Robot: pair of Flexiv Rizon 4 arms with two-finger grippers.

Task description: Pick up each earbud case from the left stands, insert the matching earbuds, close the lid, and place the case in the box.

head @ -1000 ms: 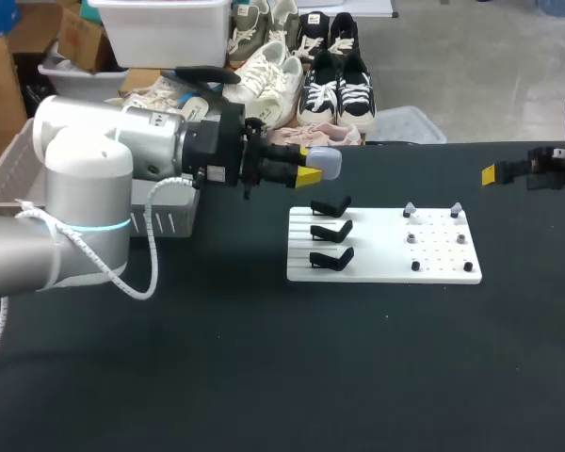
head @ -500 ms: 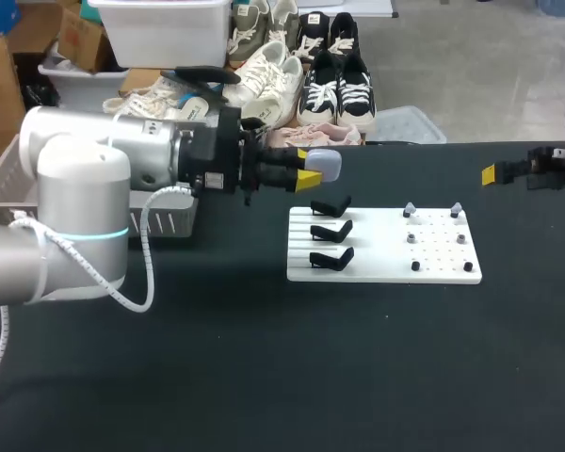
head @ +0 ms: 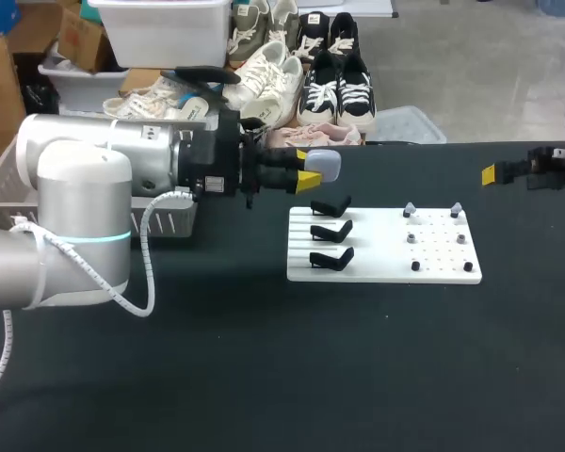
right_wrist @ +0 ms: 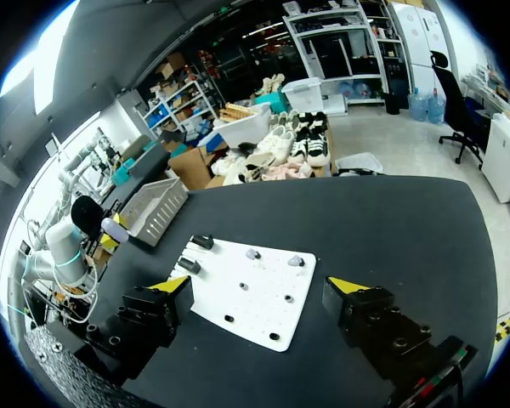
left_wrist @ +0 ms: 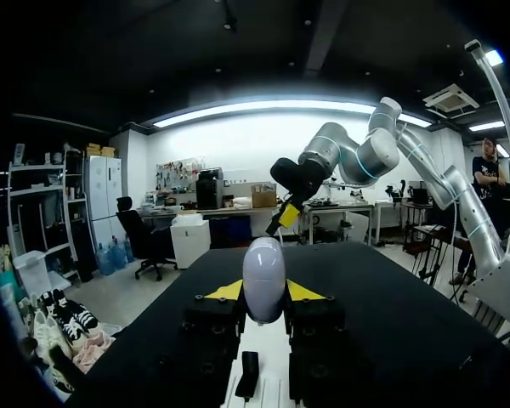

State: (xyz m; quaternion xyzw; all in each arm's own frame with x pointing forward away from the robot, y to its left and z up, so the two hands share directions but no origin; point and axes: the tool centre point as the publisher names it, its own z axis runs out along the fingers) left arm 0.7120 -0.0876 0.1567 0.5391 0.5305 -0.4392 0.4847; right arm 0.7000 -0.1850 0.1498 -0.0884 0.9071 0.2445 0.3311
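Pinching rounded earbud case [head: 326, 164] in left gripper [head: 306, 165], right gripper [right_wrist: 259, 299] spread; probably needing firm, level carry toward white board [head: 386, 250].

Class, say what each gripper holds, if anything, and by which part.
Left gripper: the earbud case, pinched at its two sides, rounded end jutting past the tips. Right gripper: open, holding nothing.

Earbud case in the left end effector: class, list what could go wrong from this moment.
1. The rounded earbud case is pinched only between the yellow tips of the left end effector, above the table; it might slip and drop.
2. It hangs near the black stands on the white board; a careless descent could knock them.
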